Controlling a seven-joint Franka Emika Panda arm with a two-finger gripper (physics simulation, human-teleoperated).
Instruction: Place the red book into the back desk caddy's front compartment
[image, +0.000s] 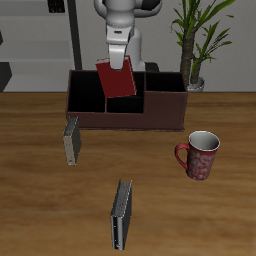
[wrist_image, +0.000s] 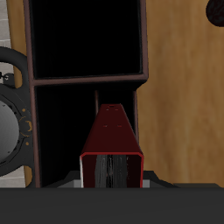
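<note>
Red book hangs in the air over the back desk caddy, clamped at its upper end by the gripper, whose fingers are pressed against the two covers. Its long axis runs steeply downward but is not plumb: in the exterior view the upper end sits under the gripper and the lower end slants to the right, the broad dark-red cover facing the camera. The book's lower edge is above the caddy's middle section and does not touch any wall as far as the exterior view shows. In the wrist view the red book is seen end-on, its page block showing between the red covers, with its length stretching away from the gripper toward the caddy's dark cells; which of the small middle cells lies directly beneath cannot be told. On the table in front of the caddy stand two grey-black books, one just before the caddy's front wall, the other nearer the table's front edge. A red patterned mug stands apart from both, and a potted plant stands behind the caddy's end.
</note>
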